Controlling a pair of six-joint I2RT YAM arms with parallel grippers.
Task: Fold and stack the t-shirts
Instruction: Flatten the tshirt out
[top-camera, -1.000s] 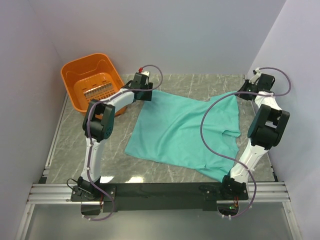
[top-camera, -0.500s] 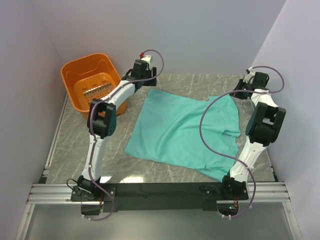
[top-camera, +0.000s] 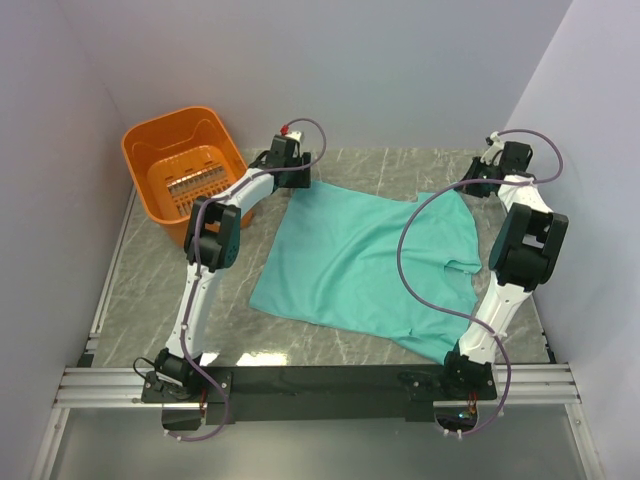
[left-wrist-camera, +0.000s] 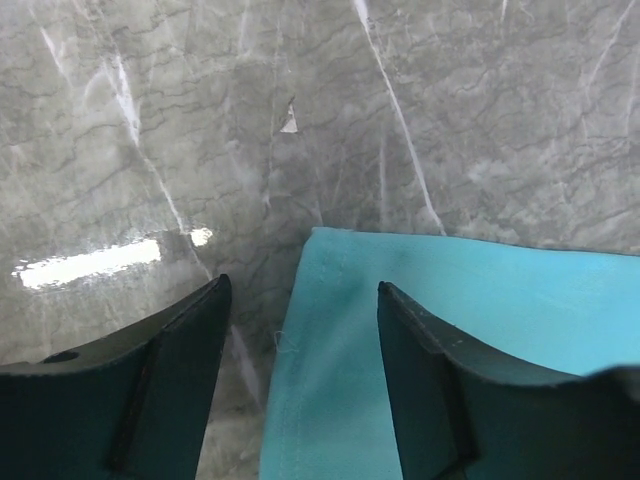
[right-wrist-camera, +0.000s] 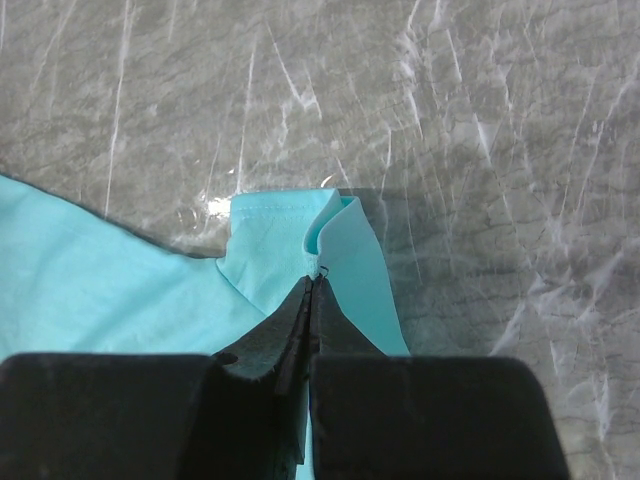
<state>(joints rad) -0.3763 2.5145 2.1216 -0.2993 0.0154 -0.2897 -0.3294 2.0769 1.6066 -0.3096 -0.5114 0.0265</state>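
Note:
One teal-green t-shirt (top-camera: 365, 262) lies spread flat on the marble table. My left gripper (top-camera: 293, 178) is open and hovers over the shirt's far left corner. In the left wrist view the corner (left-wrist-camera: 470, 310) lies between and below the two dark fingers, and the gripper (left-wrist-camera: 302, 285) holds nothing. My right gripper (top-camera: 474, 185) is at the shirt's far right corner. In the right wrist view it (right-wrist-camera: 312, 281) is shut on a raised fold of the shirt's hem (right-wrist-camera: 345, 245).
An orange plastic basket (top-camera: 150, 155) stands at the far left, next to the left arm's forearm. Grey walls close in the table on the left, back and right. Bare marble (top-camera: 150, 300) shows left of the shirt.
My left gripper rose off the shirt's far left corner and came back down over it, open. My right wrist shifted slightly to the left, still shut on the hem.

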